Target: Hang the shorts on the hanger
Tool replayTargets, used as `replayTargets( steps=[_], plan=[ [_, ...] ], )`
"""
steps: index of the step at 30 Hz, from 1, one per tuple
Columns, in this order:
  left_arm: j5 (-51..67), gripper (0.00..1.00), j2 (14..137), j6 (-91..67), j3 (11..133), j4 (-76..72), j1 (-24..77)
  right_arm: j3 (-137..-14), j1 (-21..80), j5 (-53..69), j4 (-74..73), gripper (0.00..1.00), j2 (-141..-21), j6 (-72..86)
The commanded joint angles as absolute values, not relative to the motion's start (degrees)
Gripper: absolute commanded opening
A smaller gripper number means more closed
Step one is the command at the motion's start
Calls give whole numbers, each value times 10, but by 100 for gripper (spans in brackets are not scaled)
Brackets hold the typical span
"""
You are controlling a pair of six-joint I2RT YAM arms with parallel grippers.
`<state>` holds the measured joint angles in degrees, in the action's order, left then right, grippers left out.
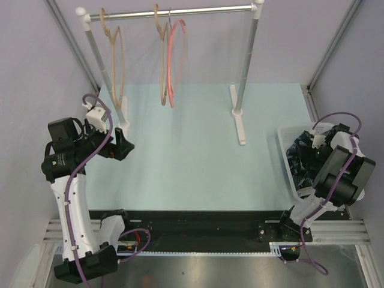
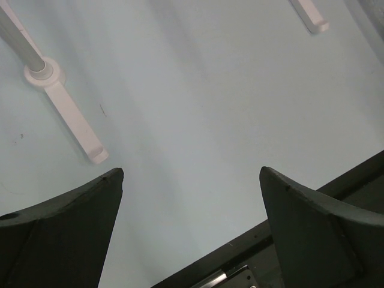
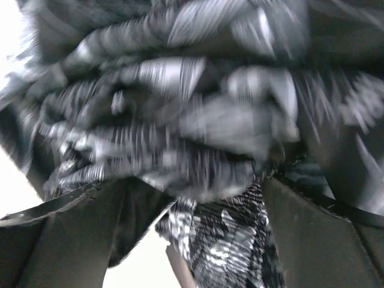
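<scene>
The shorts, dark with a pale leaf print, lie crumpled in a white bin at the right edge of the table. My right gripper reaches down into that bin. In the right wrist view the shorts fill the blurred frame, and my right gripper is open with folds of fabric between its wide-set fingers. The pink-red hanger hangs from the rail at the back. My left gripper is open over the left side of the table, and in its wrist view the left gripper has nothing between its fingers.
Two tan wooden hangers hang on the same rail, one right beside the pink-red one. The white rack's feet stand on the pale blue table; the left wrist view shows the near foot.
</scene>
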<state>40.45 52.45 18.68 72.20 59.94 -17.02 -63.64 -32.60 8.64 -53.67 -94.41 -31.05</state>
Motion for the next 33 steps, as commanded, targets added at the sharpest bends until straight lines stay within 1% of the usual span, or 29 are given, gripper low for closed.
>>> replayTargets(
  steps=[1,2,3,5,6,8,9,12,16,19,20,22,23,25,26,30,32,33],
  plan=[
    [435,100,511,201,715,577,-168,-624,-305,69,-494,91,-977,-290],
    [440,100,508,201,711,576,-167,-625,-302,75,-498,85,-981,-291],
    [444,100,505,201,712,575,-167,-625,-300,90,-504,72,-976,-292],
    [458,100,501,199,714,571,-167,-627,-299,106,-523,55,-956,-294],
    [462,100,499,197,715,569,-167,-631,-299,124,-531,37,-928,-296],
    [475,100,493,190,721,557,-168,-643,-299,139,-555,14,-896,-297],
    [488,100,491,187,722,552,-167,-665,-300,150,-566,0,-876,-300],
    [503,100,483,167,733,522,-167,-710,-305,184,-606,0,-815,-303],
    [518,100,477,144,744,491,-166,-813,-315,227,-642,0,-738,-294],
    [524,100,465,131,744,459,-165,-872,-316,271,-664,0,-711,-277],
    [524,100,461,121,742,450,-165,-919,-316,285,-671,0,-704,-272],
    [519,100,448,104,739,420,-165,-980,-316,322,-691,0,-707,-255],
    [514,100,444,78,737,411,-164,-1046,-316,350,-698,0,-717,-235],
    [522,100,432,61,732,386,-165,-1105,-316,380,-712,0,-729,-214],
    [539,100,427,55,724,374,-166,-1161,-313,414,-714,0,-734,-190],
    [557,100,403,16,713,321,-165,-1251,-291,488,-697,0,-755,-119],
    [570,100,398,13,715,305,-165,-1264,-276,517,-651,0,-753,-85],
    [583,100,398,12,715,303,-165,-1266,-262,526,-630,0,-751,-40]
  ],
)
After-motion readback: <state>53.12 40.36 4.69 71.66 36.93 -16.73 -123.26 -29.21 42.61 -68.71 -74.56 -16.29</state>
